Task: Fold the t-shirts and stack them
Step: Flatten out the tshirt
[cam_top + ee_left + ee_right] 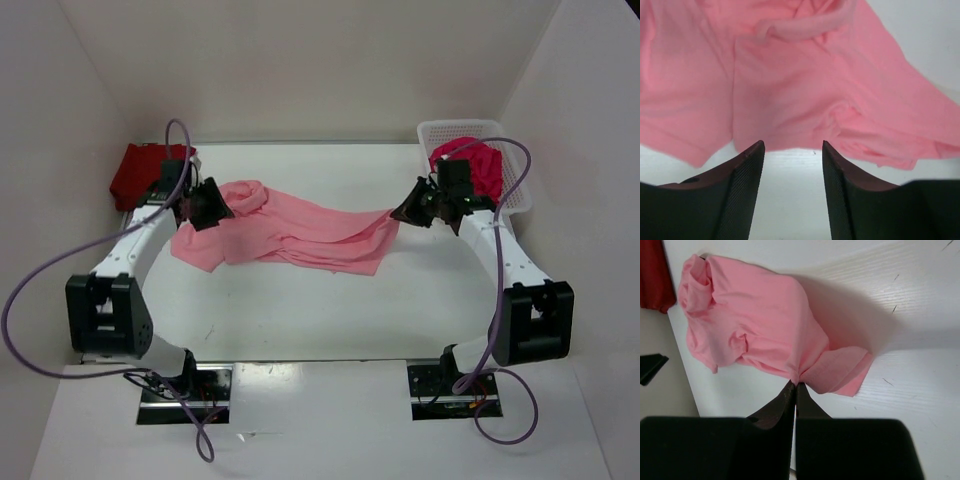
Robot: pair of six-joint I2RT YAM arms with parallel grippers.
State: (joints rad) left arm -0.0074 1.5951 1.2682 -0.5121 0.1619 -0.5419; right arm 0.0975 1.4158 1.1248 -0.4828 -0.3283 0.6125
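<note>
White plastic mesh basket (470,126) at the far right corner of a white table (300,310), plain pale walls (330,60) behind.

The white table (300,310) carries a pink shirt (290,235), dark red shirt (135,175), white basket (450,127).

The light pink t-shirt (290,232) sprawls unfolded across the middle of the table (300,310), wrinkled throughout. Its bunched, rolled end lies toward 10 o'clock, and its other end is drawn into a creased point toward 3 o'clock, pinched there by the right gripper (405,212). The dark red t-shirt (140,172) sits in a flattish heap at 10 o'clock, in the far left corner. The bright magenta t-shirt (480,165) is crumpled inside the white mesh basket (450,128) at 2 o'clock.
</note>
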